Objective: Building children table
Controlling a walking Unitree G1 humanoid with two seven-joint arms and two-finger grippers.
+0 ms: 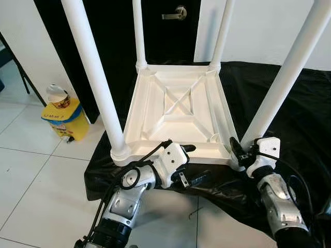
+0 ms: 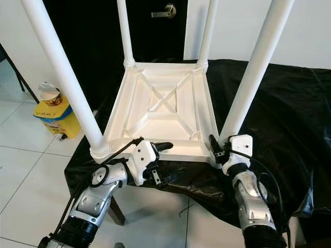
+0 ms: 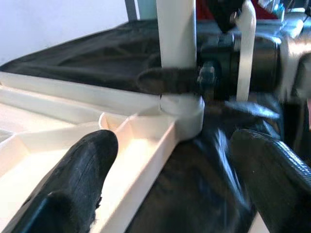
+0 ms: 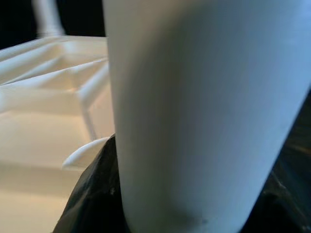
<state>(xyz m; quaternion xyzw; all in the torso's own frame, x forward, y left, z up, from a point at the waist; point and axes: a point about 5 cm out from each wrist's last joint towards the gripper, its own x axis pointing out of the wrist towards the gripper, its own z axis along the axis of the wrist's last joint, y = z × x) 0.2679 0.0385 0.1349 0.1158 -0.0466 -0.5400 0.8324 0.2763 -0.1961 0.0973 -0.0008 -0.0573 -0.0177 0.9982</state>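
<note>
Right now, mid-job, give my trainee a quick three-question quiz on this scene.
1. True or false: the white table lies upside down, legs up.
2. How many legs are fitted? A two, B three, C four.
3. Which gripper is at the near right leg?

Key: 1 true. 2 C. 3 the right gripper, its fingers around the leg's base; the left gripper is open at the table's near edge, over the black cloth.

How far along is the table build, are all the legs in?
Done: the white tabletop lies upside down on the black cloth with four legs standing in its corner sockets. In hand: the right gripper is at the near right leg, the left gripper open at the near edge. Left: turning the table upright.
</note>
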